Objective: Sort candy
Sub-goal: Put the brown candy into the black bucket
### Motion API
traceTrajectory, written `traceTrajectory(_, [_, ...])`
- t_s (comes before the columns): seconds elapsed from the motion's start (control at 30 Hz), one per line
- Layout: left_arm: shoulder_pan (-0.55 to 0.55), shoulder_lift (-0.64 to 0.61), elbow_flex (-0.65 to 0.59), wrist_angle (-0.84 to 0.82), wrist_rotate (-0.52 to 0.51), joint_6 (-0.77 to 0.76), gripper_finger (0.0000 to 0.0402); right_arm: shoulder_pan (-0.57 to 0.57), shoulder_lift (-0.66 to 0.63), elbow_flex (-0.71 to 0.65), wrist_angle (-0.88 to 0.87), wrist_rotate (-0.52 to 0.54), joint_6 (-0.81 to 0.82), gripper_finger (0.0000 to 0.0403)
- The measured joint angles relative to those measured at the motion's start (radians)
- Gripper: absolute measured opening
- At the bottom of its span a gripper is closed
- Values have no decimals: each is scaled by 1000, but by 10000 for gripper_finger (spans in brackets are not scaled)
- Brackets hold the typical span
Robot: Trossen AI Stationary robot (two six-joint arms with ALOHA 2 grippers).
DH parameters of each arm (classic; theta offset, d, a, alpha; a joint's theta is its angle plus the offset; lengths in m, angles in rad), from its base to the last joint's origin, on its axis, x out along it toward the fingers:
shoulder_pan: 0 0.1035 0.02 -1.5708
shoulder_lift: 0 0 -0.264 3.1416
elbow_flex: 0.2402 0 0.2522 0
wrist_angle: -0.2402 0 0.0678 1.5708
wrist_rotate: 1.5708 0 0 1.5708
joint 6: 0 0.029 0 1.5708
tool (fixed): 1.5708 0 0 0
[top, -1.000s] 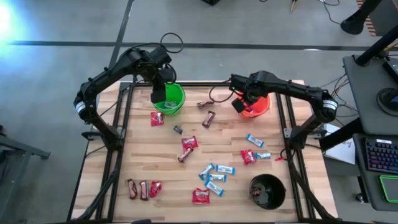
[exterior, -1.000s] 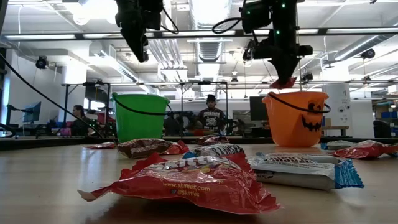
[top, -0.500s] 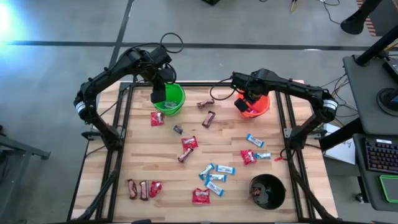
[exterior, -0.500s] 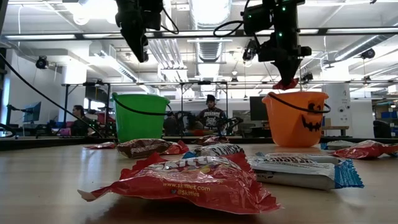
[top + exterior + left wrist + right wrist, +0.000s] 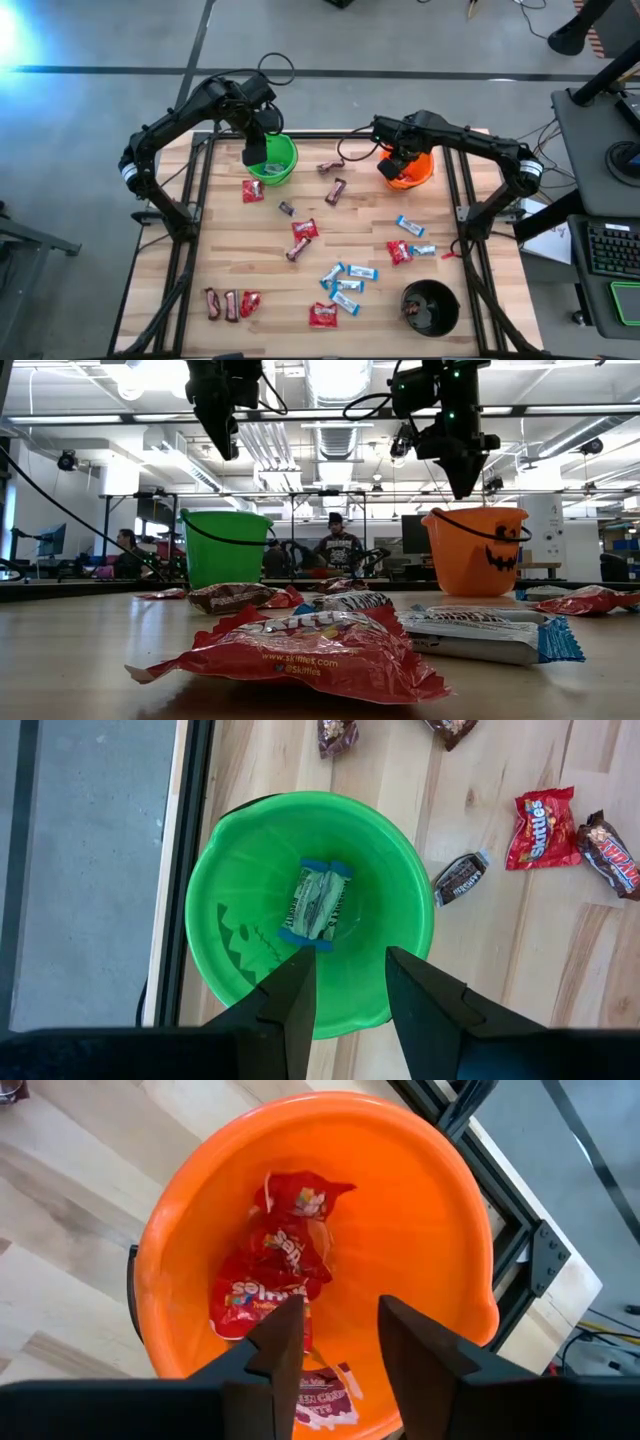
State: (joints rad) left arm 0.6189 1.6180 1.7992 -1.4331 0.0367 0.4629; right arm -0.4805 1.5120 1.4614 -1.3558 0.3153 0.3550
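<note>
Red packets [image 5: 270,1275] in orange bucket [image 5: 440,1230], below open right end effector [image 5: 340,1342].

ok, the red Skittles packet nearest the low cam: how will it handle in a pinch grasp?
The red Skittles packet probably flops: its wrapper is creased and bulges over loose contents. The glossy film may slip. Its flat crimped ends look like the safest place to pinch.

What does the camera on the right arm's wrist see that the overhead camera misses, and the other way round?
Only the right wrist view clearly shows the red packets lying inside the orange bucket. Only the high view shows the green bucket, the black bucket, the left gripper and the candy scattered on the table. Both show the orange bucket with the right gripper open above it.
</note>
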Motion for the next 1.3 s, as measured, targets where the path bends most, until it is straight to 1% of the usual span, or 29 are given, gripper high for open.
traceTrajectory(0.2, [0, 0, 0, 3, 0, 0, 106, 0, 0, 4, 4, 0, 0, 137])
traceTrajectory(0.47, [0, 0, 0, 31, 4, -19, 106, 0, 1, 4, 12, 0, -15, 127])
traceTrajectory(0.67, [-15, -1, 0, 31, 75, -61, 110, 0, 1, 4, 27, 0, -45, 119])
traceTrajectory(0.87, [-65, -20, 0, 33, 81, -95, 134, 0, 1, 5, 79, 0, -80, 123])
traceTrajectory(1.03, [-115, -22, 0, 34, 81, -172, 159, 0, 1, 5, 105, 0, -80, 127])
traceTrajectory(1.17, [-168, -14, 0, 34, 80, -218, 173, 1, 1, 5, 120, 0, -51, 124])
traceTrajectory(1.3, [-230, -6, -1, 34, 81, -246, 178, 12, 0, 5, 119, -11, -6, 117])
